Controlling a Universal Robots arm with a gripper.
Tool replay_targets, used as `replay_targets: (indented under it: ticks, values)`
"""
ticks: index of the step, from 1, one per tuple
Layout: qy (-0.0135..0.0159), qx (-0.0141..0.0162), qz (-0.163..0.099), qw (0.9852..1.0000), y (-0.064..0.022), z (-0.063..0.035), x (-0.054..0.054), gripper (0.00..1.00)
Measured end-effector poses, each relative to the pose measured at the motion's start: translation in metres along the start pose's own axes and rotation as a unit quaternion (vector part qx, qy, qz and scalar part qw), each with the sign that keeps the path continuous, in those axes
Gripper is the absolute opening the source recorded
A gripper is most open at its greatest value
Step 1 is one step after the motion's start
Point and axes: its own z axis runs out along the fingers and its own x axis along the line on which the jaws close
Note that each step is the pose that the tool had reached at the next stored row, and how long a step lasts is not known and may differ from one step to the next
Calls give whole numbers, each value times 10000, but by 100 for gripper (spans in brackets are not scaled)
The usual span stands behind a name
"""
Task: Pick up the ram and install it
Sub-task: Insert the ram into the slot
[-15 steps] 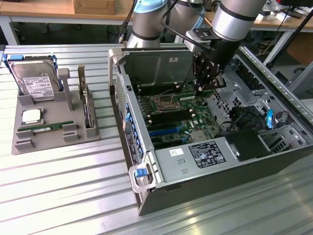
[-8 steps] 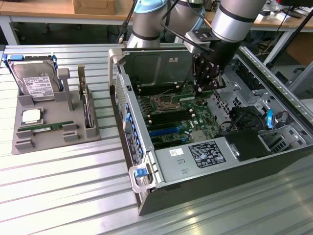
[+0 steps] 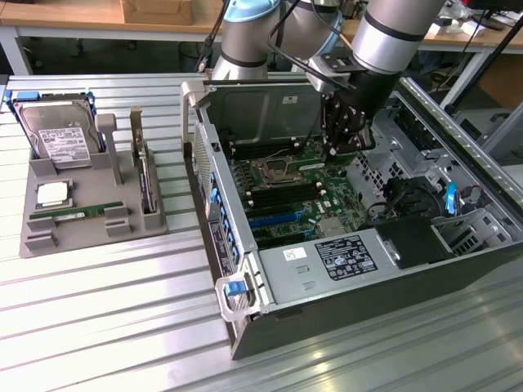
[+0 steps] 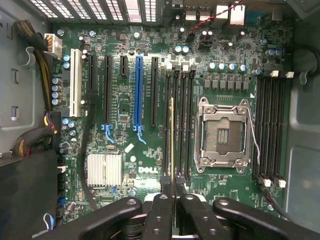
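Install step in hand. Lower centre of wrist view: black hand (image 4: 173, 197) clenched on ram (image 4: 173, 145), thin board seen edge-on, gold edge, hanging above black DIMM slots (image 4: 177, 120). Next move, by judgement: exact alignment with slot, straight firm press. Beyond: empty silver CPU socket (image 4: 223, 135), green motherboard (image 4: 125, 55).

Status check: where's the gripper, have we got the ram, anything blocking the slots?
Gripper shut on the ram, edge-on above the motherboard's memory slots beside the empty CPU socket. Nothing seen across the slots. A second ram stick lies on the grey holder.
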Motion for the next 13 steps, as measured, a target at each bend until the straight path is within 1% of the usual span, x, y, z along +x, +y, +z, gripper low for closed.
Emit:
replay_targets:
  ticks: [13]
  values:
    - [0, 0, 0, 10000, -2, 74, 1, 12]
